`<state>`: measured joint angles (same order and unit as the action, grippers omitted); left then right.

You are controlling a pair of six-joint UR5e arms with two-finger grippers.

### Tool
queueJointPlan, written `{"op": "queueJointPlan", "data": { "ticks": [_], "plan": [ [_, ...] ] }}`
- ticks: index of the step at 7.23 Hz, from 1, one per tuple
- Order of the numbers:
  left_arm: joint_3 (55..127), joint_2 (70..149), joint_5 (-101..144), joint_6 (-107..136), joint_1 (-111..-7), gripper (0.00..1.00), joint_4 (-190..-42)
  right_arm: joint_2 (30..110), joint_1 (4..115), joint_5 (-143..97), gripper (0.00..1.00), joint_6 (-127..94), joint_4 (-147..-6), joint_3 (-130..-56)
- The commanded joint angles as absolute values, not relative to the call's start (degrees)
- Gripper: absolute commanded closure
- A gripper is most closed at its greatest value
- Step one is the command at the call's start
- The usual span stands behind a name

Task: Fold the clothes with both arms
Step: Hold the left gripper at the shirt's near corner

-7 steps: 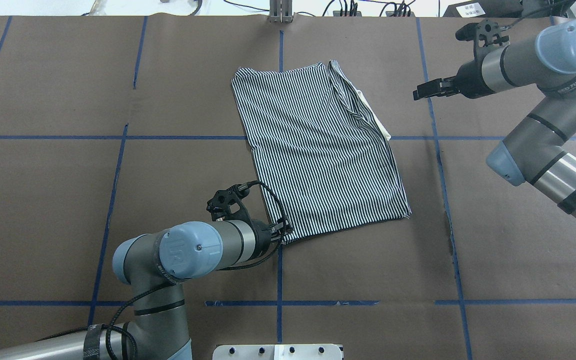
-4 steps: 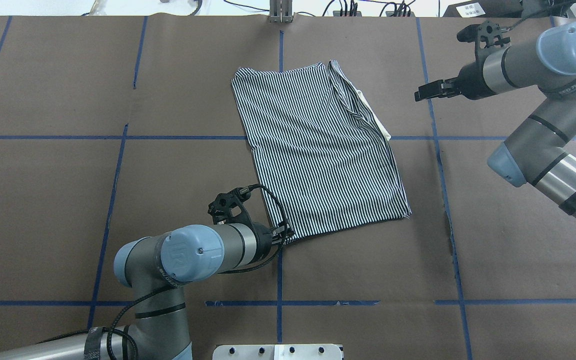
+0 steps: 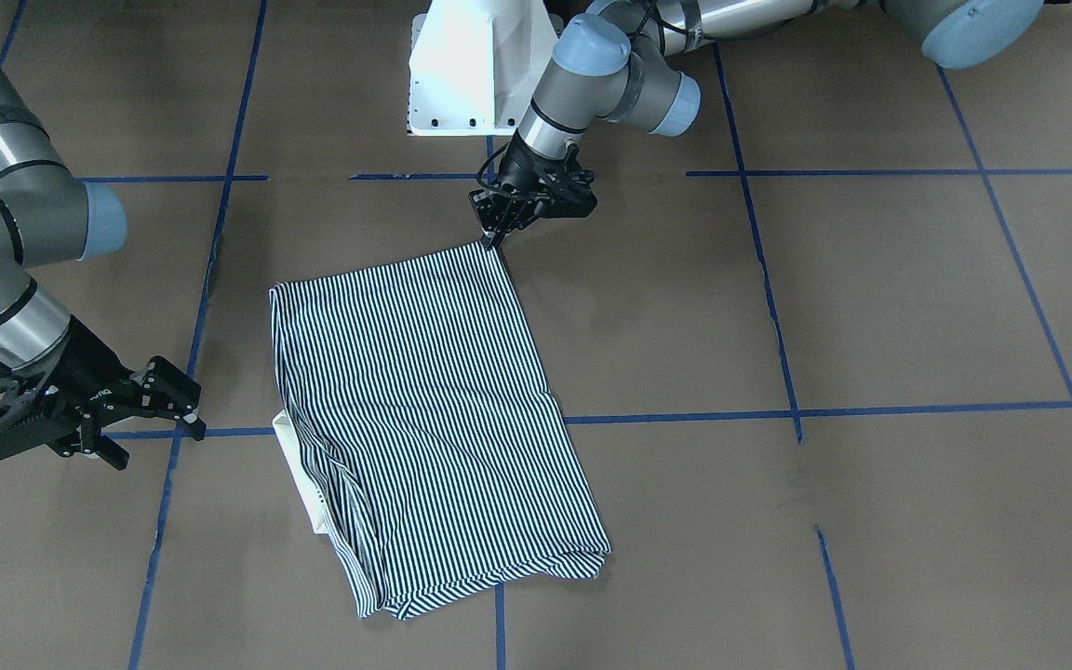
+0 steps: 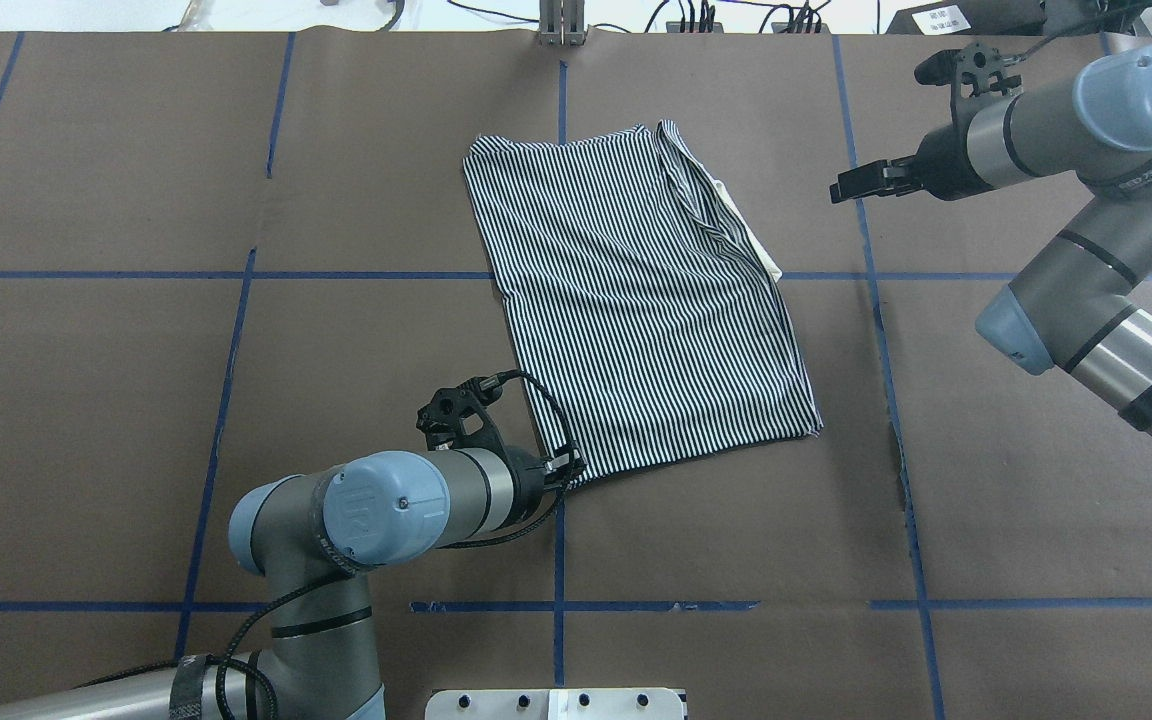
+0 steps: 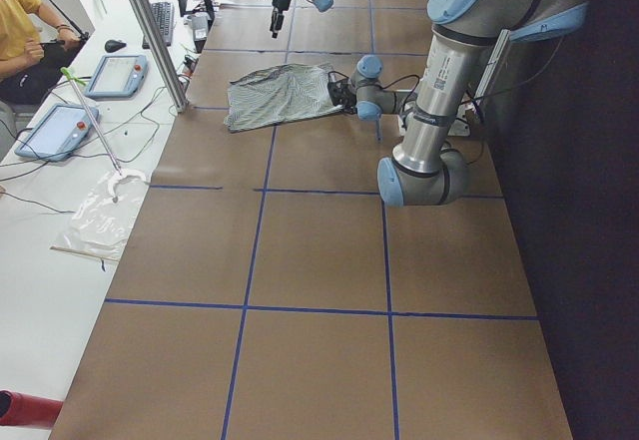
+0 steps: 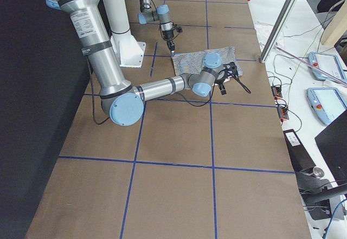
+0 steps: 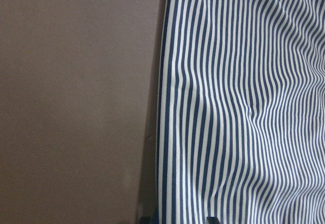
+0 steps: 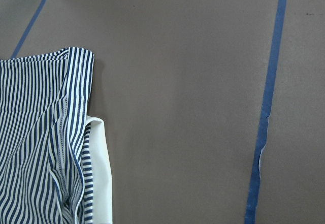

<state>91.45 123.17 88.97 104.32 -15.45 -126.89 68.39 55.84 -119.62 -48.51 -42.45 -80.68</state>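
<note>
The striped polo shirt [image 4: 636, 300] lies folded flat in a slanted rectangle mid-table [image 3: 424, 409]. Its cream collar [image 4: 751, 240] sticks out at the far right edge, also in the right wrist view [image 8: 99, 173]. My left gripper [image 4: 568, 468] is down at the shirt's near left corner [image 3: 491, 238]. In the left wrist view its two tips stand apart at the bottom, straddling the shirt's edge [image 7: 244, 82]. My right gripper [image 4: 841, 185] is open and empty, off the shirt's far right side [image 3: 164, 423].
Brown paper with blue tape lines [image 4: 876, 330] covers the table. The white pedestal base [image 3: 475, 65] stands at the robot's side. Metal posts [image 5: 150, 31], tablets [image 5: 55, 126] and a seated operator [image 5: 20, 31] are at the far side.
My left arm has shifted slightly, with its gripper staying at the shirt's near left corner. My right gripper has barely moved. The shirt has not moved.
</note>
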Motion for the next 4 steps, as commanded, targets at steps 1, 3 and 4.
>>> {"op": "queueJointPlan", "data": {
  "ticks": [1, 3, 4],
  "plan": [
    [92.19, 122.79, 88.95, 101.45, -15.90, 1.00, -126.83, 68.55, 55.81, -119.62, 0.00, -48.60, -42.45, -80.77],
    [97.87, 117.64, 89.12, 97.57, -16.61, 1.00, -126.91, 69.34, 55.81, -119.62, 0.02, -51.39, -42.45, -81.73],
    [100.78, 114.81, 89.12, 97.65, -16.70, 1.00, -126.83, 69.43, 55.64, -119.71, 0.02, -55.59, -42.54, -83.22]
  ]
}}
